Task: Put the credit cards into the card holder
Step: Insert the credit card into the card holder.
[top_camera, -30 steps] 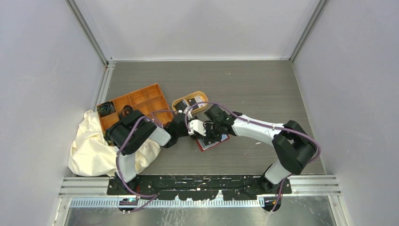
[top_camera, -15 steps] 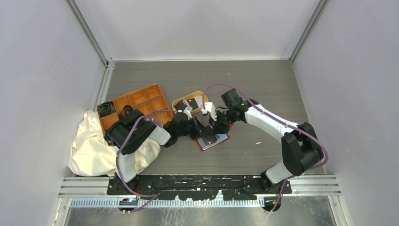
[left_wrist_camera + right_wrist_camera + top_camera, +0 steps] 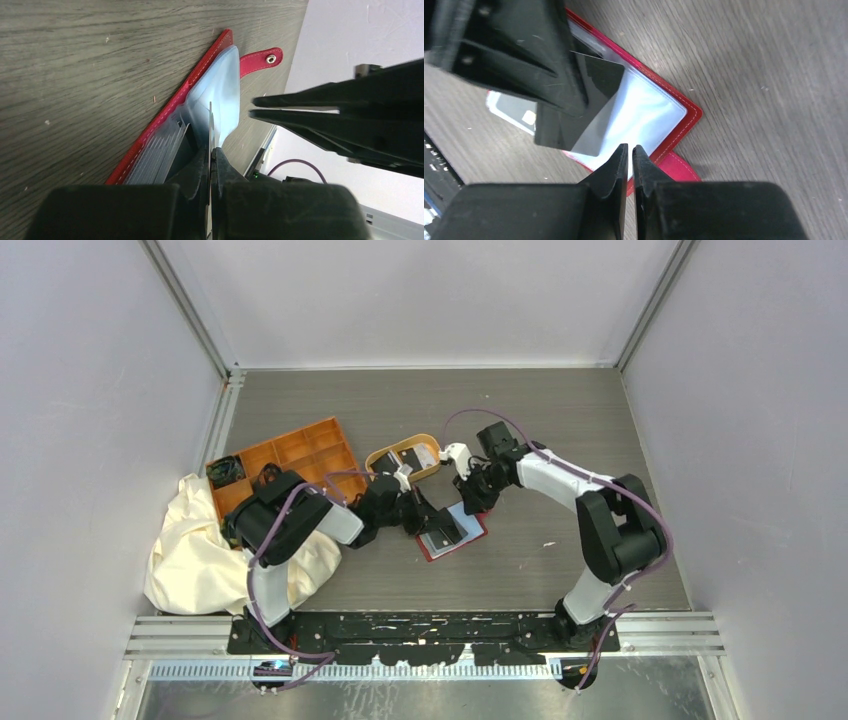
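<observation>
Credit card [image 3: 584, 107], thin glossy black plastic rectangle: pinched in left gripper [image 3: 212, 150], over open red folding card holder [image 3: 646, 117]. Likely light, stiff, slippery; grip near edge. Right gripper [image 3: 629, 150] fingers together, empty.

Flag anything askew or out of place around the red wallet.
Nothing spilled or damaged. The card holder lies open, skewed to the grain of the table, sleeves fanned up. The left tool pinches a dark card tilted over a sleeve, seemingly not in yet. A pale card lies in a clear sleeve at the holder's edge.
</observation>
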